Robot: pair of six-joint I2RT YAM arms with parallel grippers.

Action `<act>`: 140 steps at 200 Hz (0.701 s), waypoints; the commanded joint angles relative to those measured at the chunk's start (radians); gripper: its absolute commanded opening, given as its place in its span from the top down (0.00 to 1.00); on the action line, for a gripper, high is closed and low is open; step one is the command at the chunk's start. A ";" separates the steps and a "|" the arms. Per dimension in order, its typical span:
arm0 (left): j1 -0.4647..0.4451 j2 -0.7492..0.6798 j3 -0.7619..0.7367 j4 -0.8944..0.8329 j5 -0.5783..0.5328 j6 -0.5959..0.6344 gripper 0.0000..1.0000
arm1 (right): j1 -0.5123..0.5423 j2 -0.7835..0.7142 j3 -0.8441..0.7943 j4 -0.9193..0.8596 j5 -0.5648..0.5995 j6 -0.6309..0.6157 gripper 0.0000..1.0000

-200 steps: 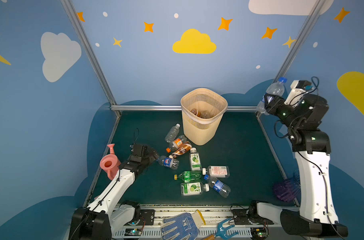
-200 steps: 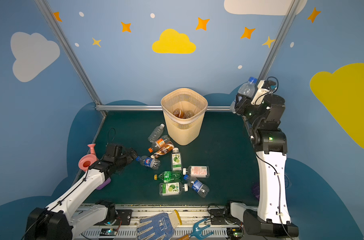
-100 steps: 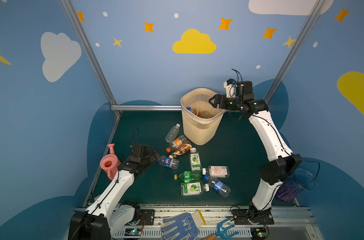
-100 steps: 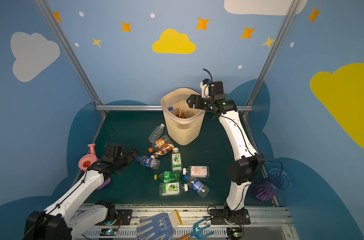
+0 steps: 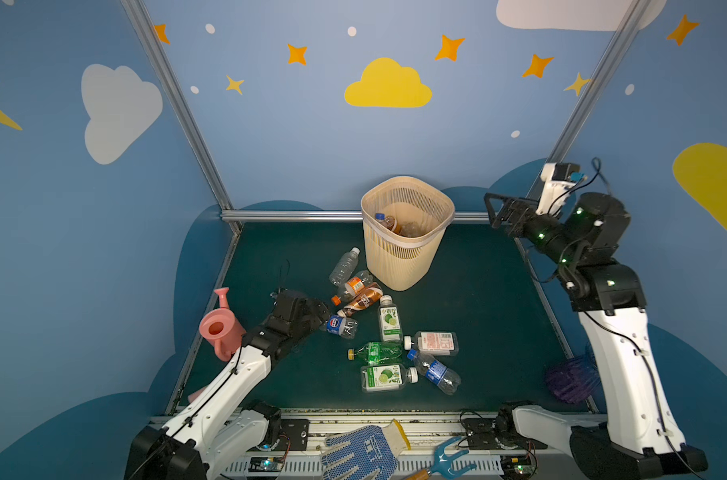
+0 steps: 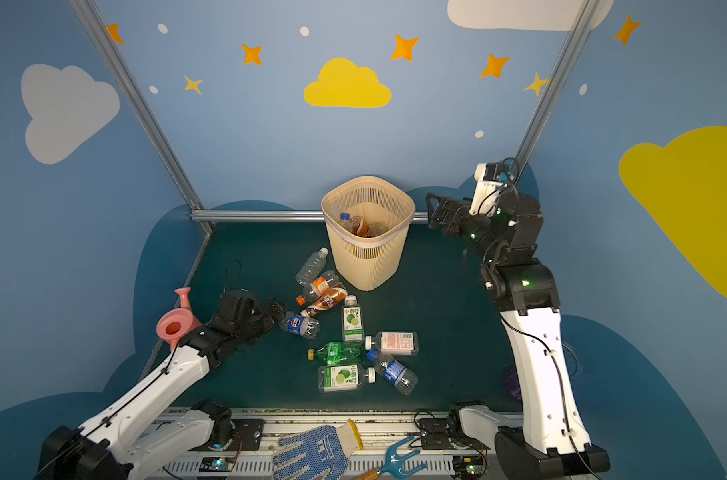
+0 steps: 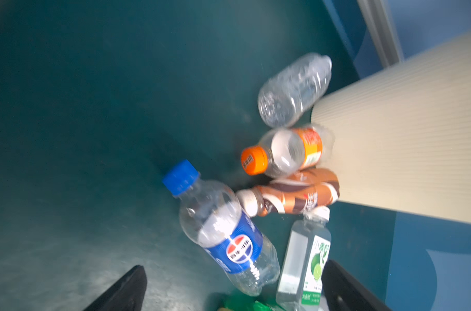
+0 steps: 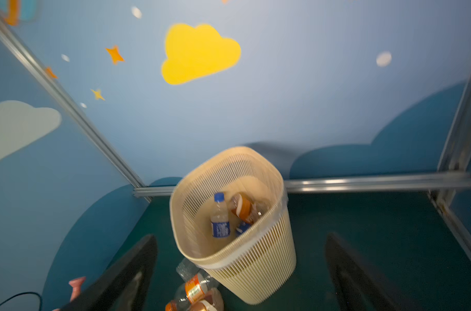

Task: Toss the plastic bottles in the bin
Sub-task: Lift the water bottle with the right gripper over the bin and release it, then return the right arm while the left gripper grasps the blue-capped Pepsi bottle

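The left gripper (image 5: 323, 318) is held spread, empty, just beside a blue-capped bottle (image 7: 229, 237) marked with the Pepsi roundel, a pink watering can (image 5: 220, 328) at its left. The right gripper (image 5: 495, 212) is held spread, empty, right of the bin (image 5: 399, 266). Nine bottles (image 5: 376, 352) are scattered on the mat (image 5: 478, 311) near the bin, others inside; 小青柠 is printed on one.
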 commanded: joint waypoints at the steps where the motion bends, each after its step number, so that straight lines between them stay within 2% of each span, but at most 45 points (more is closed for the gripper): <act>1: -0.046 0.066 0.012 0.033 -0.006 -0.101 0.01 | -0.043 -0.046 -0.189 -0.006 -0.002 0.054 0.03; 28: -0.081 0.096 -0.028 0.118 -0.018 -0.231 0.03 | -0.093 -0.156 -0.400 -0.012 0.006 0.078 0.03; 54: -0.087 0.114 -0.075 0.188 -0.018 -0.331 0.07 | -0.148 -0.227 -0.508 -0.025 -0.001 0.100 0.03; 119: -0.086 0.235 -0.059 0.248 -0.001 -0.405 0.14 | -0.202 -0.265 -0.595 -0.030 -0.027 0.135 0.03; 140: -0.086 0.286 -0.026 0.234 0.004 -0.392 0.14 | -0.205 -0.276 -0.628 -0.031 -0.012 0.130 0.03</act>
